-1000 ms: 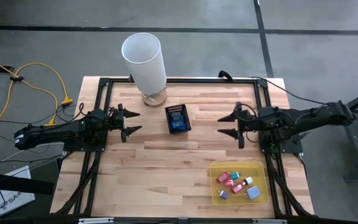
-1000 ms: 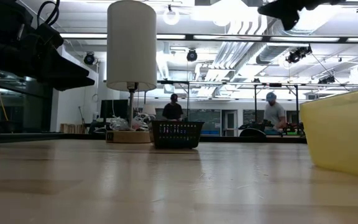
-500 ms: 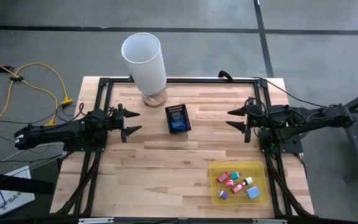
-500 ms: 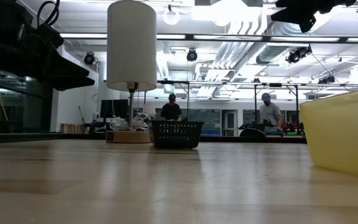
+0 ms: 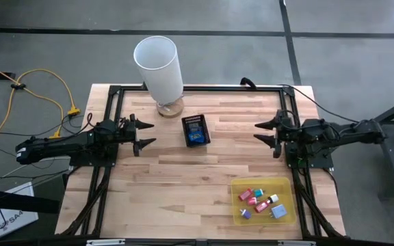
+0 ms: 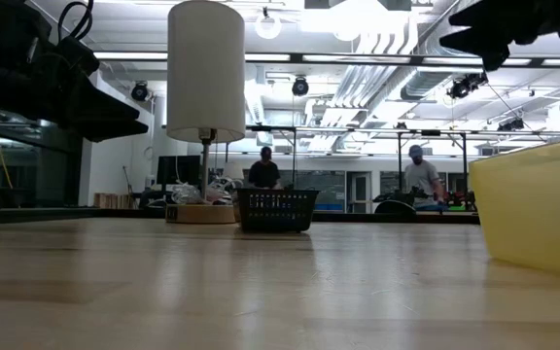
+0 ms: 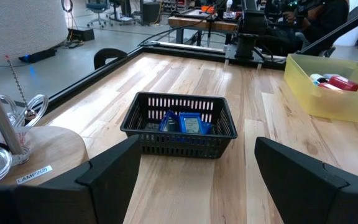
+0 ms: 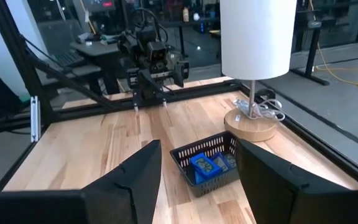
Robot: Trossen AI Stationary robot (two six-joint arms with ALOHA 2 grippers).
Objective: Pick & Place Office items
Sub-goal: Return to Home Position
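My left gripper (image 5: 146,134) hangs over the left side of the table (image 5: 183,184), fingers spread wide, holding nothing, pointing twd the centre. Behind it, near the back edge, a white lamp (image 5: 158,65) stands on a round wood base. Just right of that base sits a black mesh basket (image 5: 195,130) w/ blue pieces (image 7: 185,123) inside. Further right, my right gripper (image 5: 258,131) faces the basket, fingers only partly open & empty. In the front right corner lies a yellow tray (image 5: 237,208); red, pale blue, purple & white blocks (image 5: 258,199) lie inside it.
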